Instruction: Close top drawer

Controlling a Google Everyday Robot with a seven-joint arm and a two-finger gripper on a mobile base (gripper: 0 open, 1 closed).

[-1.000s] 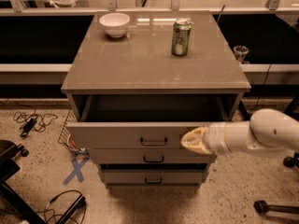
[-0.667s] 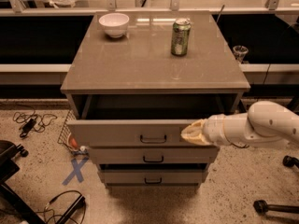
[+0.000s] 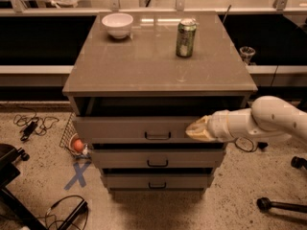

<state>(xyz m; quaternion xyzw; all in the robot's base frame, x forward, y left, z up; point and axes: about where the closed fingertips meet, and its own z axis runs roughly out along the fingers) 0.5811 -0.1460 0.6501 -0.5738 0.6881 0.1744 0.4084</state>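
Top drawer (image 3: 120, 128) stands partly open, interior shadowed, gripper (image 3: 194, 130) against its front.

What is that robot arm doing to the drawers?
It is working on shutting the top drawer. The robot's gripper is up against the drawer's front, just right of the small dark pull. The drawer is not shut yet: it sticks out a little, with a dark gap showing under the cabinet top. A white bowl and a green can sit on top, untouched.
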